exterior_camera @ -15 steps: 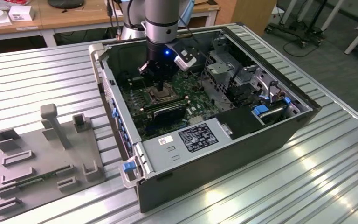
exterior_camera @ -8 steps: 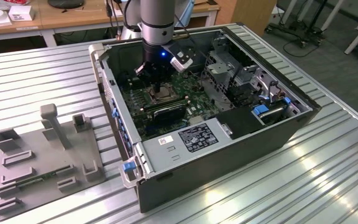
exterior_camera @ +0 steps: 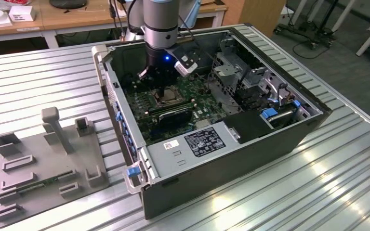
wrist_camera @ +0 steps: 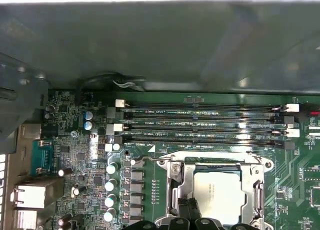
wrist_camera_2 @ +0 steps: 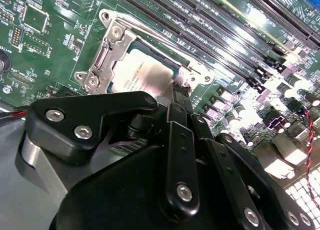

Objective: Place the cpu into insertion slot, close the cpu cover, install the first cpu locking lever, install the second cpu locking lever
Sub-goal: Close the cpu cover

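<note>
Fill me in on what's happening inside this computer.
A robot arm reaches into an open computer case that lies on a metal table. Its gripper hangs low at the edge of the socket on the green motherboard. The chip already sits in the socket, and the metal cover frame appears to lie down around it.

No print reads cleanly: black label [exterior_camera: 204,141] and white sticker [exterior_camera: 171,144] on the grey cover [exterior_camera: 172,163], white silkscreen [wrist_camera: 155,112] along the memory slots [wrist_camera: 200,117], faint marking on the cpu [wrist_camera: 217,195], all too small to make out.
</note>
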